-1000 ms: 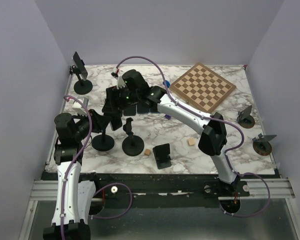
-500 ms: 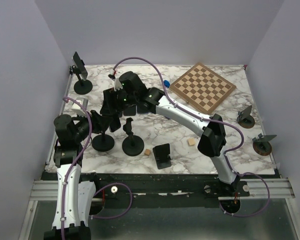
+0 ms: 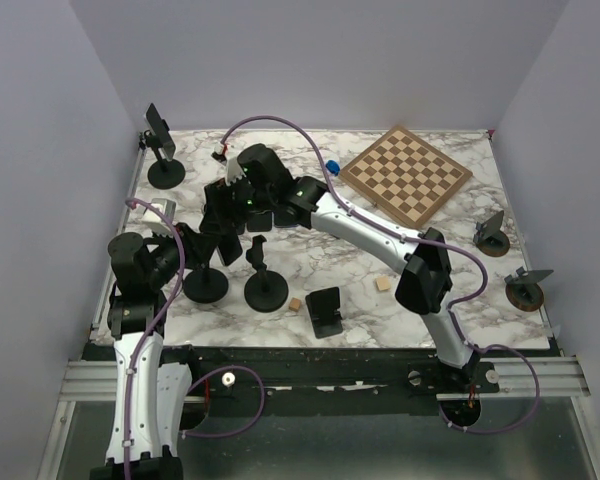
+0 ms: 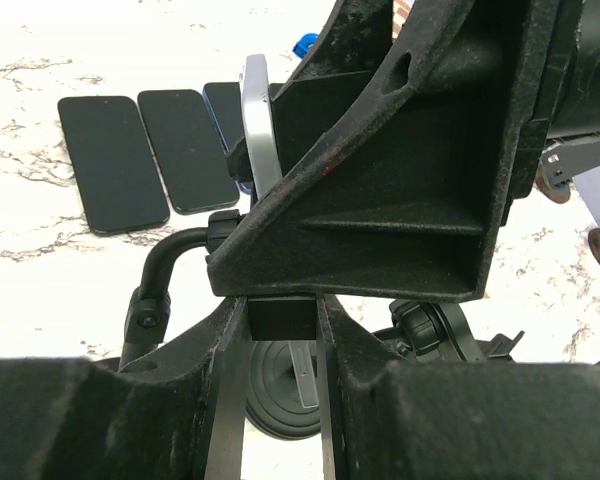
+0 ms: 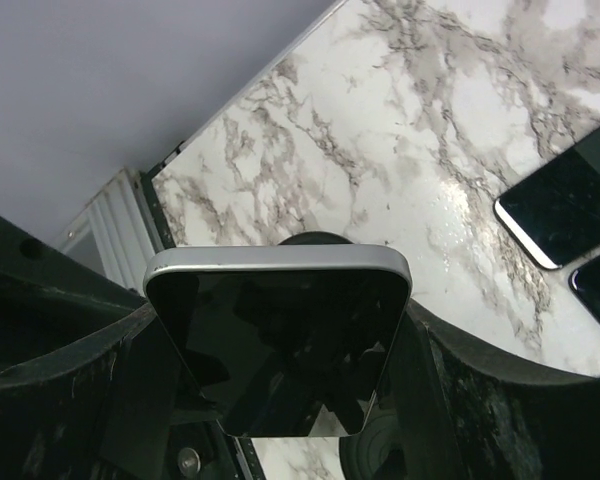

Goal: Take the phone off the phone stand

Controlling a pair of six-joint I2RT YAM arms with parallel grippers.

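Marble-veined worktop. At the back right, a wooden chessboard, turned cornerwise, with a small blue object just off its left corner. Toward the front, two pale wooden cubes, well apart, with a low black folding holder near the left one. Along the right edge, two small brown-based holders.

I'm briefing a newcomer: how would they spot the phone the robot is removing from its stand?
Find the chessboard at the table's far right, then follow the right arm leftward to the right gripper. The phone sits between its fingers, raised clear of the table, silver-rimmed with a dark screen; the other phones lie flat.
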